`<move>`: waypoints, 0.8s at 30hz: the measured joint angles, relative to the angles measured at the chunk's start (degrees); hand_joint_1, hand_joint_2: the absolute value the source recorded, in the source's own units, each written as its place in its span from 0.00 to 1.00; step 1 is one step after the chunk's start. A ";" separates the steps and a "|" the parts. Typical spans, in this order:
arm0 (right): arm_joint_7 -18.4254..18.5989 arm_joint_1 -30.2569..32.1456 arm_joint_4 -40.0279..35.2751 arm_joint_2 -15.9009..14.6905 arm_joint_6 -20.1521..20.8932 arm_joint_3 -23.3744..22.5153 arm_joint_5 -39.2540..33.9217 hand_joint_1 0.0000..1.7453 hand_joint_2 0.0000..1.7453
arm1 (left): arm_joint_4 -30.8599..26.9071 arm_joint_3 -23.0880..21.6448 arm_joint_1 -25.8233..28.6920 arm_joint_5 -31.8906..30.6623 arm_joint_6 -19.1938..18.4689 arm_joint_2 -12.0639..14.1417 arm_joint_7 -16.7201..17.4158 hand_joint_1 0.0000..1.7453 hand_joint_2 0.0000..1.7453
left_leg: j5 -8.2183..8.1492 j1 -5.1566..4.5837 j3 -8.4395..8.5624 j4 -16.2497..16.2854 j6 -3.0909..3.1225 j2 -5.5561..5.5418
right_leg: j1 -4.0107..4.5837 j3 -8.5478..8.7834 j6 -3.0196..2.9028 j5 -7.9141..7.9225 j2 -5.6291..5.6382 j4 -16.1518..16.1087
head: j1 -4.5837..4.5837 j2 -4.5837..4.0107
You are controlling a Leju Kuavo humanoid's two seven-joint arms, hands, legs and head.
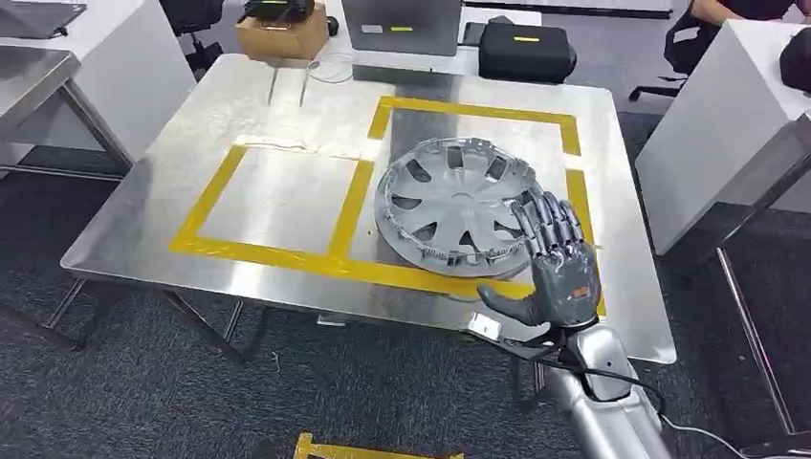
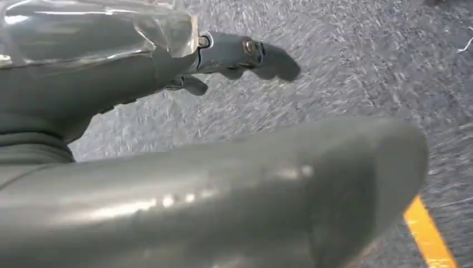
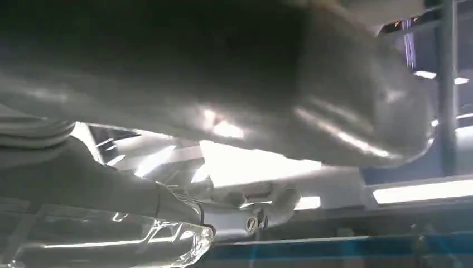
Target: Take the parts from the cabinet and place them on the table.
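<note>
Steel table [image 1: 287, 277]: yellow tape squares [image 1: 277, 253], wheel cover [image 1: 454, 201].

No legible text or labels anywhere

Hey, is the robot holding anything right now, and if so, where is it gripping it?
Nothing is held. The right hand is open, fingers spread, over the near edge of the wheel cover lying on the table. The left hand hangs over the floor, empty.
</note>
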 joint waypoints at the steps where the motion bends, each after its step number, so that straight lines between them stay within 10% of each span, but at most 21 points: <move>1: 0.00 0.94 -0.50 0.24 0.00 -0.68 0.31 0.00 0.00 | -0.11 -0.43 0.03 -0.07 -0.07 0.09 0.33 0.00 0.00 | 0.43 -0.19 -0.17 0.01 0.52 0.02 | -0.12 0.10 0.48 0.57 0.00 -0.41 | -0.04 0.00; 3: -0.02 2.54 -1.44 0.52 0.00 -2.22 0.77 0.00 0.00 | -0.37 -1.02 -0.12 -0.46 -0.13 0.07 0.56 0.00 0.00 | 2.57 0.31 -1.14 -1.02 1.70 0.47 | -0.10 -1.23 0.32 -0.96 0.01 0.71 | 0.06 0.00; 6: -0.02 3.46 -1.99 0.79 0.00 -3.54 0.81 0.00 0.00 | -0.72 -1.51 -0.27 -0.50 -0.15 0.24 0.70 0.00 0.00 | 4.77 -0.04 -3.67 -0.95 2.49 0.58 | -0.10 -5.03 -1.14 -10.31 0.03 12.84 | 0.28 0.00; 8: 0.33 4.44 -2.21 0.96 0.00 -4.13 1.49 0.00 0.00 | -0.81 -2.03 -0.24 -0.68 -0.59 0.26 0.85 0.00 0.00 | 6.06 -0.33 -5.49 -0.85 2.48 0.61 | -0.08 -5.20 -0.39 -11.98 0.02 18.92 | 0.28 0.00; 11: 1.42 6.26 -3.06 1.57 0.00 -4.89 2.19 0.00 0.00 | -1.07 -2.75 -0.23 -0.94 -1.05 0.41 1.53 0.00 0.00 | 7.81 -0.50 -7.78 -0.66 2.09 0.55 | -0.03 3.72 0.92 -8.90 0.01 9.42 | 0.31 0.00; 13: 1.77 6.66 -3.80 1.94 0.00 -5.29 2.25 0.00 0.00 | -1.53 -3.02 -0.14 -0.92 -0.76 0.44 1.99 0.00 0.00 | 8.59 -0.86 -8.73 -0.16 1.48 0.53 | 0.37 10.93 -0.22 -10.93 -0.08 -0.72 | 0.33 0.00; 17: 1.77 8.15 -4.13 2.71 0.00 -6.49 1.66 0.00 0.00 | -1.97 -3.63 -0.14 -0.92 -0.63 0.59 2.80 0.00 0.00 | 10.49 -0.47 -8.91 -0.63 -0.10 0.51 | 0.58 9.30 -1.55 -9.11 0.04 -0.57 | 0.28 0.00; 19: 1.79 8.33 -4.13 3.28 0.00 -6.97 1.14 0.00 0.00 | -1.99 -3.69 -0.07 -0.68 -0.63 0.70 2.84 0.00 0.00 | 5.48 0.03 -10.40 2.22 -0.97 0.28 | 0.06 7.88 -2.61 -7.68 -0.13 -0.70 | 0.20 0.00; 22: 1.79 8.89 -4.11 3.78 0.02 -7.41 0.92 0.00 0.00 | -1.99 -3.69 -0.13 -0.63 -0.63 0.87 2.86 0.00 0.00 | -3.78 0.57 -13.52 15.45 -2.21 0.29 | 0.06 5.52 -2.65 -5.43 -0.11 -0.50 | 0.09 0.00; 24: 1.81 9.29 -4.11 3.93 0.02 -7.69 0.87 0.00 0.00 | -1.99 -3.69 -0.10 -0.63 -0.63 0.90 2.86 0.00 0.00 | -2.30 0.89 -12.50 18.44 -2.48 0.29 | 0.01 3.77 -2.37 -4.19 -0.12 -0.35 | 0.09 0.00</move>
